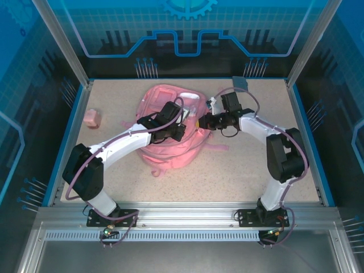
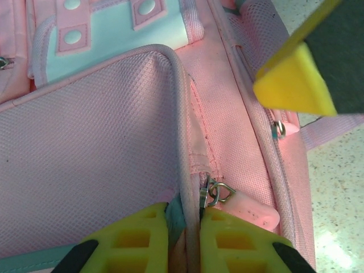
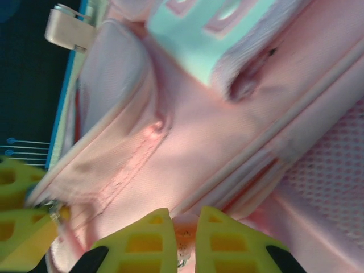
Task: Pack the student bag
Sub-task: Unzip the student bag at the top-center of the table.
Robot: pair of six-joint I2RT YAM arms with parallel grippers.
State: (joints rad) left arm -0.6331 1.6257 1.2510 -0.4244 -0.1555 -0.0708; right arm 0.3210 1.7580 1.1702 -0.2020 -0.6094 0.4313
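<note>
Backpack (image 1: 170, 148), pink, lying flat around the middle of the table (image 1: 239, 176), slightly toward the far side, with both arms reaching in over it from either side. Left gripper (image 1: 183, 128) sits on top of the bag near its centre; from the left wrist camera its jaws (image 2: 185, 242) are pressed together on the piped edge of a front pocket flap, teal trim pinched between them, and a metal zip pull (image 2: 219, 193) with a pink tab sits just beside the right finger. Right gripper (image 1: 200, 122) is at the bag's right edge, close to the left one; in the right wrist view its jaws (image 3: 185, 242) are almost together with the pink tab of a zip pull caught between them, mesh side pocket off to the right. One yellow fingertip (image 2: 296, 85) of the right gripper pokes into the left wrist view, near a second zip pull. Small pink block (image 1: 92, 118) lies well apart at the table's left side. Grey piece (image 1: 242, 83) rests at the far edge.
</note>
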